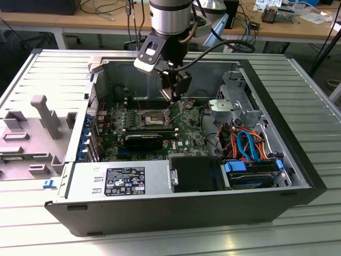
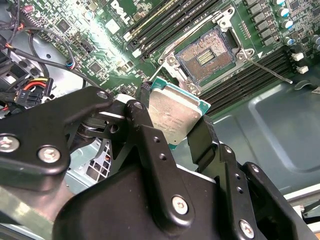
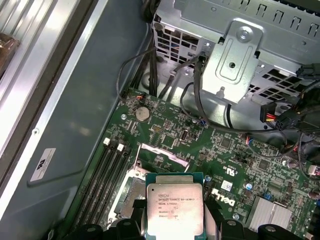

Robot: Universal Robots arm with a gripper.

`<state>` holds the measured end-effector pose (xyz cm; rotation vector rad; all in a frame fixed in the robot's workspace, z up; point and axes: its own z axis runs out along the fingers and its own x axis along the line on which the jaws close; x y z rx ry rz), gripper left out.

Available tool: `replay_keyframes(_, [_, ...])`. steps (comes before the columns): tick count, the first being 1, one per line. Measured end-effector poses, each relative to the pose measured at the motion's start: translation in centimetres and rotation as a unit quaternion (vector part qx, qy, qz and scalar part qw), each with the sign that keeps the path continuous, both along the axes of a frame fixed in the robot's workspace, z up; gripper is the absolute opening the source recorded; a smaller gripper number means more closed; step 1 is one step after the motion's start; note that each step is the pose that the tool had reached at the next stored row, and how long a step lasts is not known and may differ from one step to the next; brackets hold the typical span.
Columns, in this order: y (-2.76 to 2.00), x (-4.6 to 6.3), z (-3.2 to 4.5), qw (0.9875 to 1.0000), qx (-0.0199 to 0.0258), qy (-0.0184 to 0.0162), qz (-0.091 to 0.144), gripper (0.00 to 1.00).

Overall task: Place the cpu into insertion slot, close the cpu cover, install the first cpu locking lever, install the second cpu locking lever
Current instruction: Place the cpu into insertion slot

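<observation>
Black gripper [image 2: 174, 120], fingers [image 2: 202, 140] clamped on opposite edges of the cpu [image 2: 172, 107], its metal top visible in both wrist views. Cpu held above the green board [image 2: 115, 55], apart from the uncovered insertion slot [image 2: 207, 55], inside the computer case [image 1: 298, 160].

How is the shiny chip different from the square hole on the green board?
The chip is held in the gripper above the green board; the hole sits fixed in that board. The chip has a smooth silvery top; the hole is dark inside with a metal rim. Both are square.
</observation>
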<state>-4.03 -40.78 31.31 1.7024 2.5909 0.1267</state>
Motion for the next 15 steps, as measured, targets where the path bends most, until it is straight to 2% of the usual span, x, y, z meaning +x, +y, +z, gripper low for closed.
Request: replay_keyframes(15, [0.00, 0.00, 0.00, 1.0000, 0.0000, 0.0000, -0.009, 0.55])
